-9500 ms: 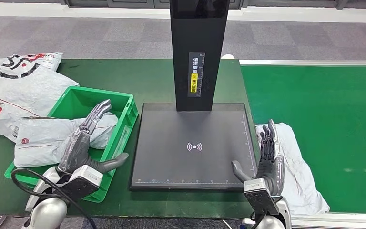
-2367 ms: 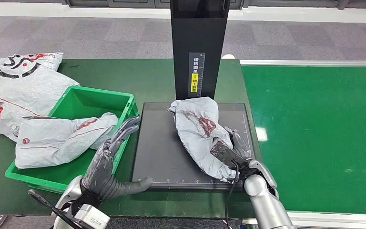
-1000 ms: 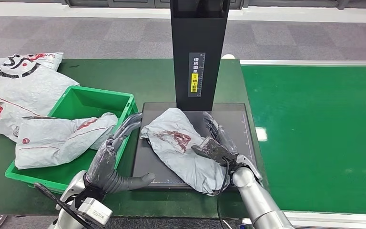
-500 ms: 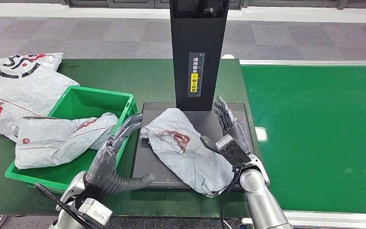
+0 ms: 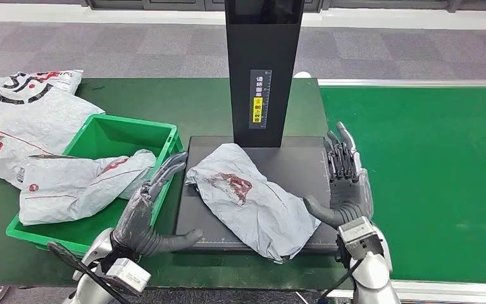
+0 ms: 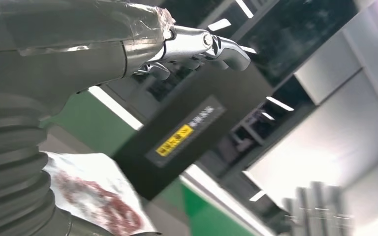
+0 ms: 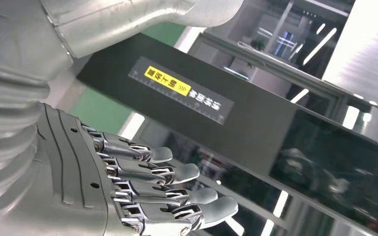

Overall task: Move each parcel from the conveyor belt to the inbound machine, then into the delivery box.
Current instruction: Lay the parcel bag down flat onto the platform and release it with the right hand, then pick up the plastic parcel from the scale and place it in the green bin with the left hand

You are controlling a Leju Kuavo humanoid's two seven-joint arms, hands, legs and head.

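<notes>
**Parcel on inbound machine, both hands free**

Landmark for all positions: the inbound machine's black platform [image 5: 304,164], with its upright column [image 5: 262,69] at the far edge.

Far beyond the platform's left side, large grey mailers [image 5: 19,117] lie on the green table [image 5: 196,101]. Nearer, the green delivery box [image 5: 117,136] sits just beside the platform's left edge, with one grey parcel [image 5: 79,183] draped across it and overhanging its left wall.

The left hand [image 5: 142,212] hovers over the gap between box and platform, fingers extended and apart, thumb reaching toward the platform's near left corner. It holds nothing.

On the platform lies the task's parcel [image 5: 253,202], a crumpled grey bag with a red print, running from left of centre to the near edge, where its end overhangs slightly.

The right hand [image 5: 348,183] stands at the platform's right edge, fingers straight and spread, thumb just beside the parcel; contact cannot be confirmed. It holds nothing. Right of it runs the conveyor belt [image 5: 430,177].

Judgement: the parcel is placed at the machine, and the transfer to the box is outstanding. The next move calls for the left hand to reach rightward, grip the bag's nearer end and carry it over the box wall.

Limits: the column's top is cut off; the yellow label's text is illegible; whether a scan registered cannot be told.
</notes>
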